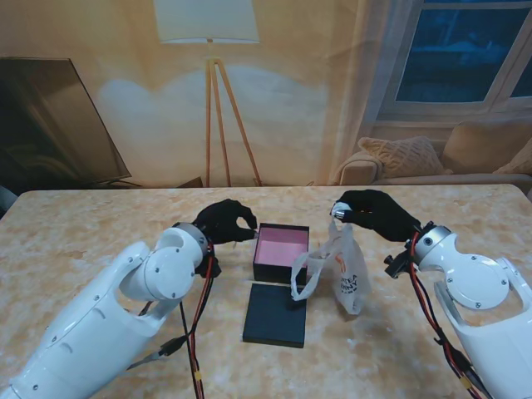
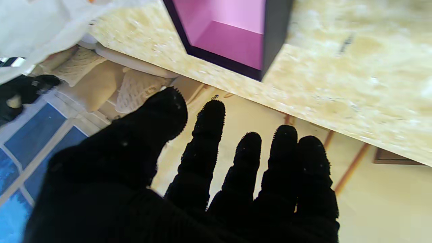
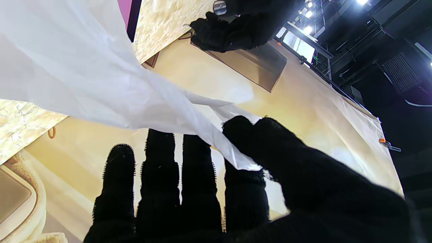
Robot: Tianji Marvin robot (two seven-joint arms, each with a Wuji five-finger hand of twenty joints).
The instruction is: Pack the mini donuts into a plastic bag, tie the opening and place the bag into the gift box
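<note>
A white plastic bag (image 1: pixel 346 270) with a printed mark hangs from my right hand (image 1: pixel 374 214), just right of the gift box; its bottom seems to rest on the table. In the right wrist view the thumb and forefinger pinch a strip of the bag (image 3: pixel 141 98). The open gift box (image 1: pixel 281 250), black outside and pink inside, stands mid-table; its inside (image 2: pixel 233 30) looks bare. Its black lid (image 1: pixel 276 315) lies flat, nearer to me. My left hand (image 1: pixel 224 221) hovers at the box's left edge, fingers (image 2: pixel 206 148) spread, holding nothing. No donuts can be made out.
The table (image 1: pixel 100 224) has a marbled beige top. A loose bag handle (image 1: pixel 301 278) droops over the box's right front corner and the lid. Cables (image 1: pixel 195 332) trail from the left arm across the table. A backdrop wall stands beyond the far edge.
</note>
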